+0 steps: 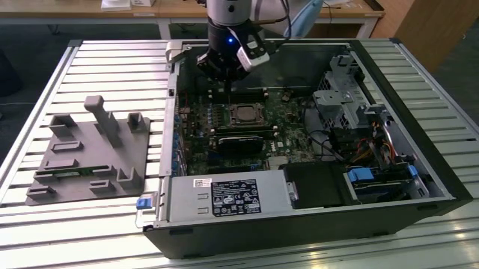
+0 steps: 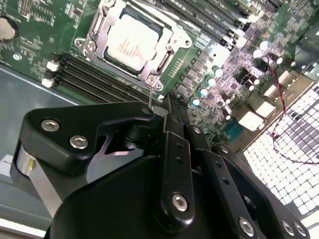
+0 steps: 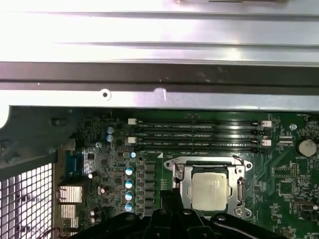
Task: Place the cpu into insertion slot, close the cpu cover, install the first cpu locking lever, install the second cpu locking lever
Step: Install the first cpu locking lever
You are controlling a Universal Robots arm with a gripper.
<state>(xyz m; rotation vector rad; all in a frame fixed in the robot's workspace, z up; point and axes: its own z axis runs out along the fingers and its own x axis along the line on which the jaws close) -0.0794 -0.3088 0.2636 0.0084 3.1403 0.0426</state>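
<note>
A slatted table carries an open computer case, with a grey tray to the exterior view's left; the arm's gripper hangs over the far part of the green board; its jaws look drawn together, and whether they grip the thin wire lever just beside them I cannot tell; the cover lies flat on the slot; the cpu sits inside.

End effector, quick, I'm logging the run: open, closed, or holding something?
End effector: closed, but whether it is holding something cannot be told; it is close beside the cpu cover.
</note>
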